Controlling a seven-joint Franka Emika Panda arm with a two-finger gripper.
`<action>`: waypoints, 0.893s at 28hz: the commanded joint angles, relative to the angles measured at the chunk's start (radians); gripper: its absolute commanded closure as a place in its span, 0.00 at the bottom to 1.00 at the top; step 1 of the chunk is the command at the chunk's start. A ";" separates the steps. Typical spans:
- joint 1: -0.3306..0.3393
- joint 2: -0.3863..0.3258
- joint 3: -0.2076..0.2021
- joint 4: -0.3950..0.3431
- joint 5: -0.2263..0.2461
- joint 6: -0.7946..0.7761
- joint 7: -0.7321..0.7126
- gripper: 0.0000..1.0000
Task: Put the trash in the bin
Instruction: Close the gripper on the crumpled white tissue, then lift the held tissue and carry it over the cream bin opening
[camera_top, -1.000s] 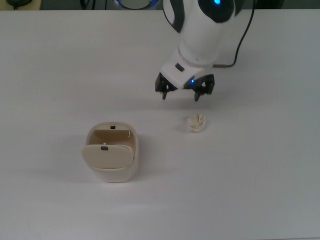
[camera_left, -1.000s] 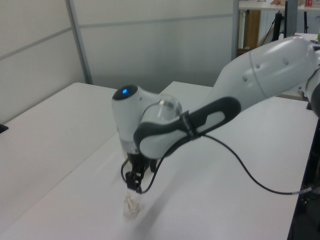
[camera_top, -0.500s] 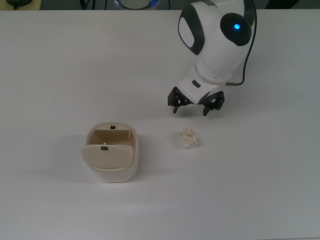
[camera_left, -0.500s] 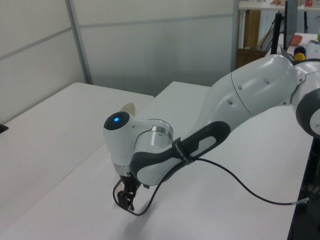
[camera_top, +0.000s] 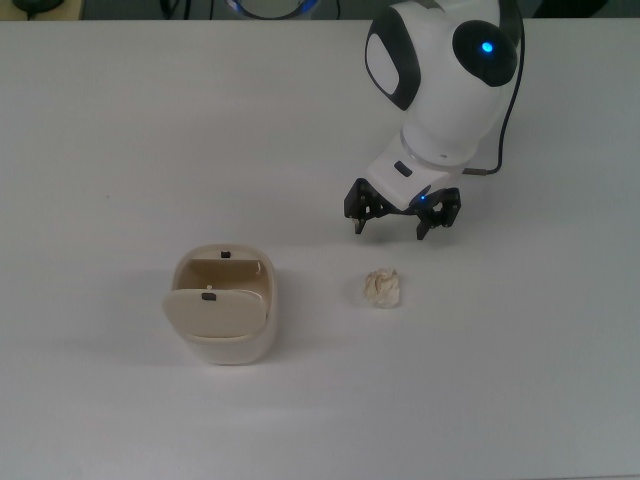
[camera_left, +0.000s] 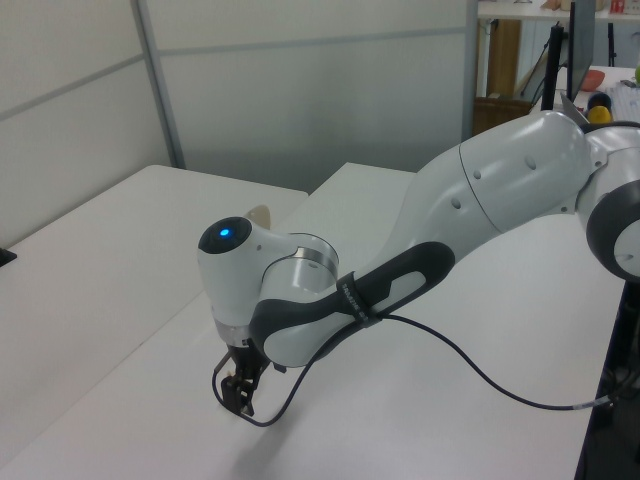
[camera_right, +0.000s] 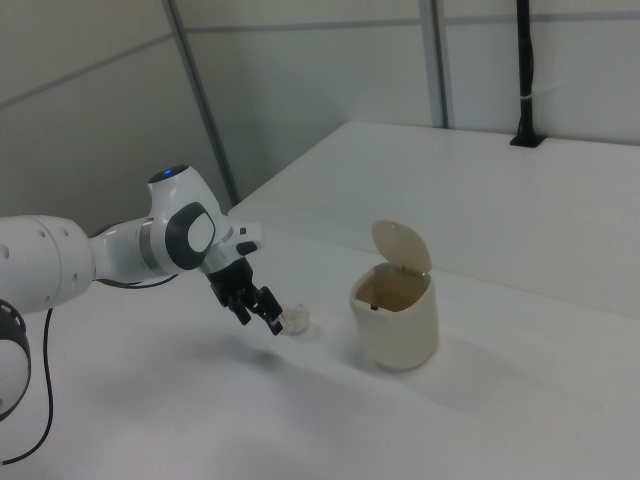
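gripper short of the trash, nothing picked up yet

the gripper (camera_top: 402, 211) hangs low over the white table (camera_top: 120, 130) with its two dark fingers spread wide and nothing between them. the trash (camera_top: 382, 287) lies on the table just below the gripper in the top view, a touch toward the top view's left of the midpoint between the fingers, near but not touching. in the right view the paper (camera_right: 296, 320) sits just beside the fingertips, toward the right view's right. in the left view the arm hides it.

so the coming move likely needs a short shift toward the top view's bottom, then a drop so the fingers straddle the ball. the ball is lumpy and roughly round, with no clear long axis, so finger angle should matter little.

the trash is off-white crumpled paper, light and wrinkly; it will probably squash under the grip. the bin (camera_top: 224, 318) is a smooth cream plastic tub with rounded corners, its flap lid tipped up, well apart on the top view's left.
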 joint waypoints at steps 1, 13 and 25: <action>0.002 0.065 -0.009 0.079 -0.012 0.054 0.050 0.00; 0.002 0.115 -0.013 0.120 -0.020 0.127 0.096 0.00; -0.026 0.193 -0.020 0.190 -0.037 0.140 0.096 0.00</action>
